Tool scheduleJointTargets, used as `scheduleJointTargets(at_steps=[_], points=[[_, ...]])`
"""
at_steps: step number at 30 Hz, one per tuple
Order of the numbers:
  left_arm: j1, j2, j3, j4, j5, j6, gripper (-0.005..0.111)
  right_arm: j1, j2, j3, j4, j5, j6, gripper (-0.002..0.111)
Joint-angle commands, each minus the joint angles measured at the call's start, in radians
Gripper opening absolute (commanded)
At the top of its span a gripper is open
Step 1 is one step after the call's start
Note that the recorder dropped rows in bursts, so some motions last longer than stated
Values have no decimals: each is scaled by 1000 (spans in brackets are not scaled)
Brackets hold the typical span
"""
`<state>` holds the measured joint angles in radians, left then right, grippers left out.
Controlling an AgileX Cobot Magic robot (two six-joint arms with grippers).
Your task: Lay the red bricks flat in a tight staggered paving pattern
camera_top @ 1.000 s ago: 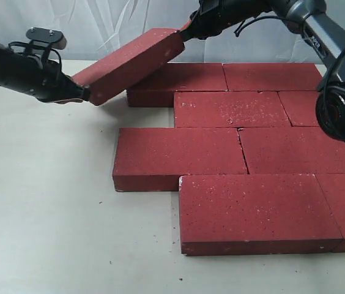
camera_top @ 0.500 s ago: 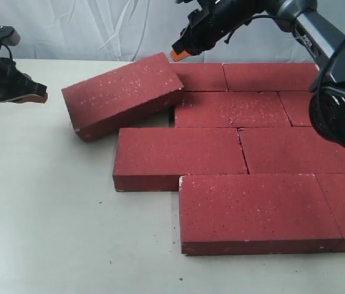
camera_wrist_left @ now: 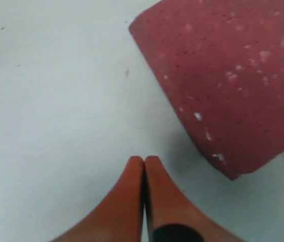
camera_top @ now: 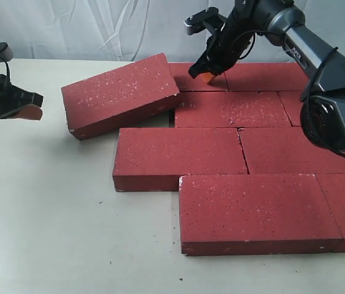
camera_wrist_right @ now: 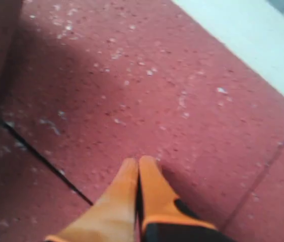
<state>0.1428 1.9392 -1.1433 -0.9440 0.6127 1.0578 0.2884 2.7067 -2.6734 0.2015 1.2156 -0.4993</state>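
I count nine red bricks (camera_top: 230, 109) in the exterior view, with those at the counter's (camera_top: 50, 214) right edge cut by the frame. All look the same: dark red, grainy, white speckles, roughly twice as long as wide, edges slightly chipped. Eight lie flat in four staggered rows with tight joints, filling the counter's right side from the far edge toward the near edge. The ninth, the tilted brick (camera_top: 120, 92), sits askew at the block's far-left corner. One end is propped on the end brick of the far row, the other end is down on the counter, and nothing grips it. Two grippers in view. My left gripper (camera_wrist_left: 143, 160) is out near the counter's left edge, well apart from the tilted brick, orange fingers pressed together on nothing. My right gripper (camera_top: 204, 75) is over the far row just beside the tilted brick's raised end, fingers together, empty. I can't tell if its tips touch the brick surface.
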Motion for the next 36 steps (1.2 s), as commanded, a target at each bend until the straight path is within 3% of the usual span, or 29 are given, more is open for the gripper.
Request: scheduleJointTargets(at_steps=[1,7,13,23,27,36], points=[[5,34,13,-65,-45,-1,0,22,-18,2,76,6,-5,-1],[-8,95,-2,-109,-21,29,0,52,-18,2,103,6,-5,-1],[-62,138,-7,-310,4,223,0,78,-20,2,96,6,4,-1],[-76,121,-37,-303,22,236,0,142,-39,2,96,6,5,-1],[-64,85,-37,-289,31,236,0,163,-58,2,96,6,5,-1],[26,26,-37,-227,132,203,0,223,-69,2,100,6,46,-1]])
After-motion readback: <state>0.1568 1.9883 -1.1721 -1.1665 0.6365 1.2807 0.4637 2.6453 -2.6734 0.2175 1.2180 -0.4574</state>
